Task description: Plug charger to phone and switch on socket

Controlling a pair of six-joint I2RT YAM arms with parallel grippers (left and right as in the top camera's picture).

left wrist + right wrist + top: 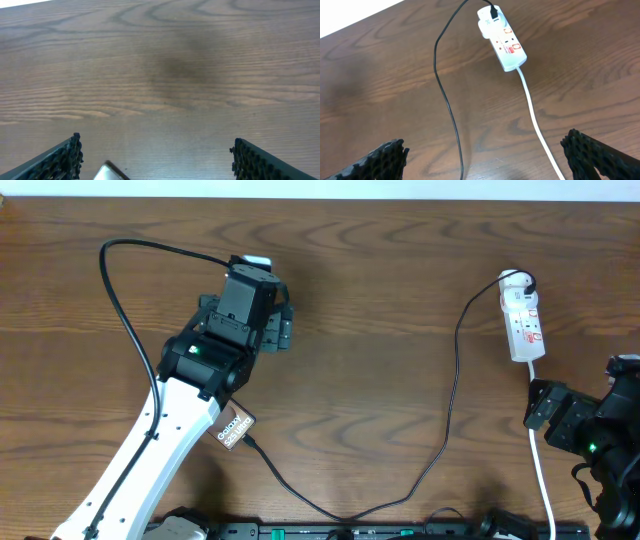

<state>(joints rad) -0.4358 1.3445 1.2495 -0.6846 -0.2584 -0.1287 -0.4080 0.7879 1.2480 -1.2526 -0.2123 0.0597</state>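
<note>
The phone (234,426) lies flat on the wooden table (380,280) in the lower left part of the overhead view. It is set at a slant, with only its white-lettered end showing, because the left arm crosses over the rest of it. The charger (457,370), a thin black cable, meets the phone's lower right edge, and whether its tip is seated there is too small to tell. From the phone it sweeps down toward the near edge of the table. It then climbs in a long curve to the far end of the socket (524,320), where a black plug sits in a rounded white adapter. The socket lies well apart from the phone, on the right side of the table. Its red marks face up, and its white cord (534,115) trails from its near end toward the right arm. The right gripper (538,405) sits just short of that near end, over the cord. Its jaws are spread wide with nothing between them, and the wrist camera looks along the cord at the socket. The left gripper (287,328) is beyond the phone, toward the table's middle. Its jaws are also spread wide and empty over bare wood. A pale corner shows at the bottom edge of the left wrist view, between the fingers (70,155), and cannot be identified.
</note>
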